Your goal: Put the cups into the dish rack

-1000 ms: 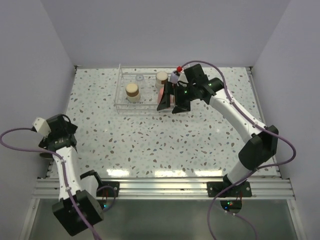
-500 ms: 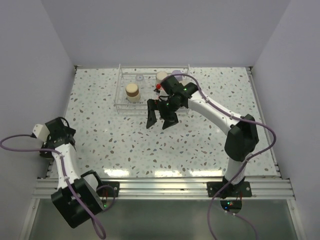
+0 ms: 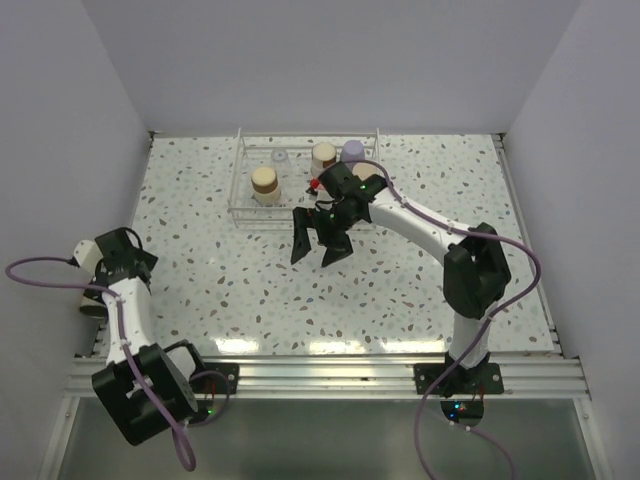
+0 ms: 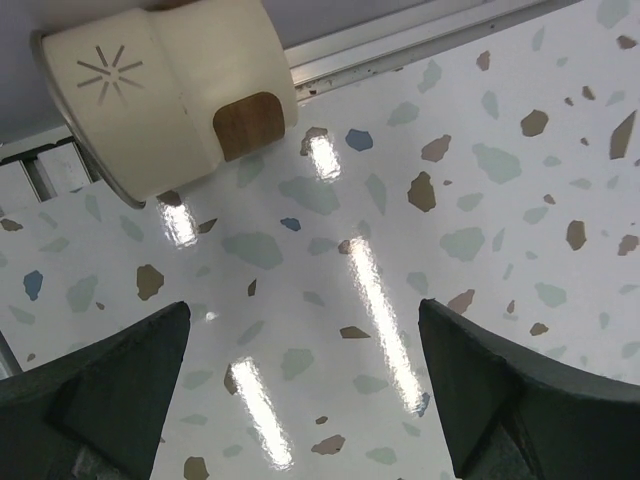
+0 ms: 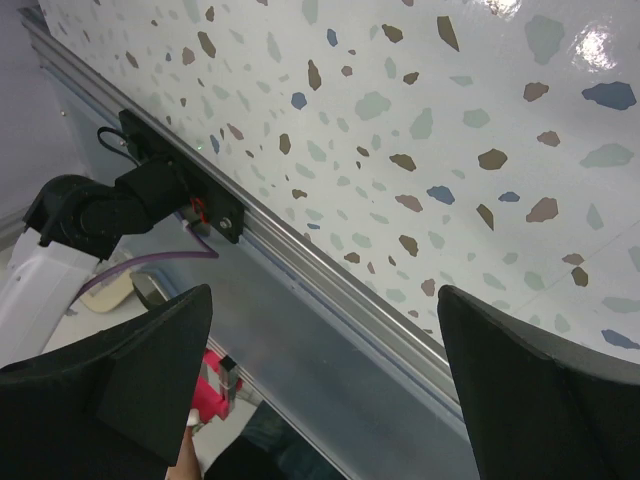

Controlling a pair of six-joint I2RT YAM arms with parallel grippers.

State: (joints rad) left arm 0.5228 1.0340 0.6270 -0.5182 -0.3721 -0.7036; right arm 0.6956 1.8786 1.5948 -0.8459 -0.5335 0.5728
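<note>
The dish rack (image 3: 240, 178) stands at the back of the table. Upright cups in it are a tan-based cup (image 3: 264, 180), a clear cup (image 3: 279, 158), a beige cup (image 3: 323, 155) and a lavender cup (image 3: 352, 150). My right gripper (image 3: 322, 238) (image 5: 325, 400) hangs open just in front of the rack, with nothing between its fingers. By the table's left edge, my left gripper (image 3: 112, 262) (image 4: 305, 400) is open above bare tabletop. A cream cup (image 4: 165, 90) (image 3: 90, 305) with a sunburst-marked base lies on its side ahead of it, beside the edge rail.
The right arm crosses the rack's right end and hides part of it. A metal rail (image 3: 330, 375) runs along the near edge between the two arm bases. The right wrist view shows this rail (image 5: 330, 280) and the left arm's base (image 5: 110, 205).
The right gripper came out of the rack's right end, still open, and swung left and toward the front. The left arm dipped slightly by the table's left edge.
</note>
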